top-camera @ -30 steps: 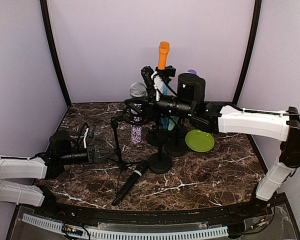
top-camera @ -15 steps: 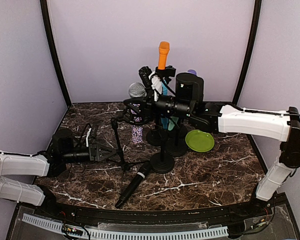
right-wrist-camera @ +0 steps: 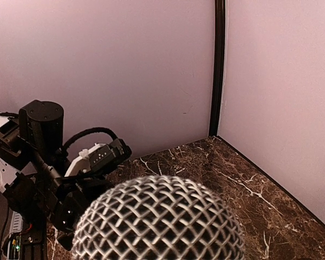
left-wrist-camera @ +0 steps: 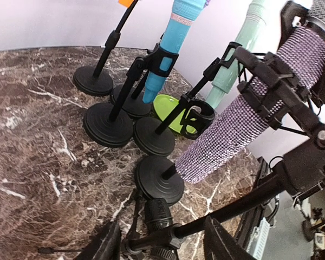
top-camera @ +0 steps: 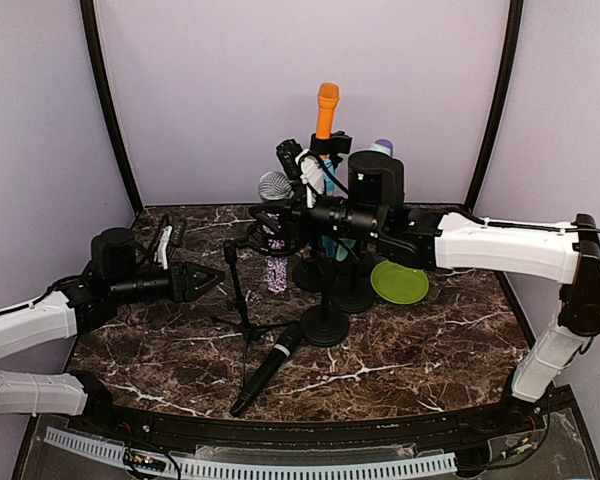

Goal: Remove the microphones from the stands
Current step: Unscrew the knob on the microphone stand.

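The microphone, sparkly purple [top-camera: 273,270] with a silver mesh head [top-camera: 274,184], hangs almost upright at the table's middle. My right gripper [top-camera: 283,214] is shut on its upper body. In the right wrist view the mesh head [right-wrist-camera: 160,222] fills the bottom and hides the fingers. The black tripod stand [top-camera: 236,292] stands just left of it. My left gripper [top-camera: 198,280] is open, its fingers [left-wrist-camera: 104,245] just short of the stand's tube [left-wrist-camera: 168,230] without touching it. The purple body [left-wrist-camera: 244,124] slants above. I cannot tell whether the microphone sits in the stand's clip.
Behind stand round-base stands [top-camera: 321,326] with an orange microphone [top-camera: 327,108], a blue one [left-wrist-camera: 176,32] and a mint one [left-wrist-camera: 244,49]. A green plate [top-camera: 400,282] lies at the right. A black microphone [top-camera: 268,368] lies on the marble near the front.
My left gripper has opened and let go of the tripod stand, and the left arm has lifted and drawn back a little. The right arm still holds the microphone.
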You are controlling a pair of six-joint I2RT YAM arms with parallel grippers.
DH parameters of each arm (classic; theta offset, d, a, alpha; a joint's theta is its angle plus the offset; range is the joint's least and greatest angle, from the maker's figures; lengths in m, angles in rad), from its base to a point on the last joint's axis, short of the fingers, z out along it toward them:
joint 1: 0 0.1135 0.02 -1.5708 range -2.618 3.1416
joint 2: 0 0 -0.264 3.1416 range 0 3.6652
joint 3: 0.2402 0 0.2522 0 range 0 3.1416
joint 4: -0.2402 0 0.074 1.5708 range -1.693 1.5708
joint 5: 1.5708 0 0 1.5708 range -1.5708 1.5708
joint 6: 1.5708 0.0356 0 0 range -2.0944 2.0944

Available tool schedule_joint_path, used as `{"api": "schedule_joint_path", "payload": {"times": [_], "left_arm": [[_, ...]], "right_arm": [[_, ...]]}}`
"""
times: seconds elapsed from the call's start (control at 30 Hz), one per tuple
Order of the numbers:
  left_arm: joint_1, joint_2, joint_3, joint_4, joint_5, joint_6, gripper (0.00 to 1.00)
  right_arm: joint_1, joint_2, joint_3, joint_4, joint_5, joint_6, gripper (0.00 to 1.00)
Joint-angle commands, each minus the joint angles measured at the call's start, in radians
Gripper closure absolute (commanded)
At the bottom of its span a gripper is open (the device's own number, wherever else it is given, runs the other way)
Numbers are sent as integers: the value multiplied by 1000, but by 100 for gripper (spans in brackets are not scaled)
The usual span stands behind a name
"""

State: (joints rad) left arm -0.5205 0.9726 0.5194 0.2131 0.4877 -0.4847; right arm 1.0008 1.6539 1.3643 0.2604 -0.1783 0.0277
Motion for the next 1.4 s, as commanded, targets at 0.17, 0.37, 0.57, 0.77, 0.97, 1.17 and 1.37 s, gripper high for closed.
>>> {"api": "schedule_joint_path", "payload": {"times": [0.17,0.37,0.57,0.77,0.97,1.17,1.37], "left_arm": [[-12,-89,58,-198,55,557,49],[-65,-46,49,-180,16,733,49],[-148,-5,38,-158,-83,855,50],[-161,3,15,-142,-109,904,47],[-162,27,13,-158,-125,921,48],[-166,36,12,-154,-128,923,61],[-169,54,15,-156,-134,911,68]], "right_arm": [[-32,-52,-31,117,-13,65,85],[-37,-54,-39,118,-18,67,85],[-40,-63,-46,120,-24,66,85],[-41,-60,-41,129,-43,72,85],[-41,-56,-37,135,-55,77,85],[-41,-54,-34,131,-58,80,85],[-41,-52,-31,134,-62,81,85]]}}
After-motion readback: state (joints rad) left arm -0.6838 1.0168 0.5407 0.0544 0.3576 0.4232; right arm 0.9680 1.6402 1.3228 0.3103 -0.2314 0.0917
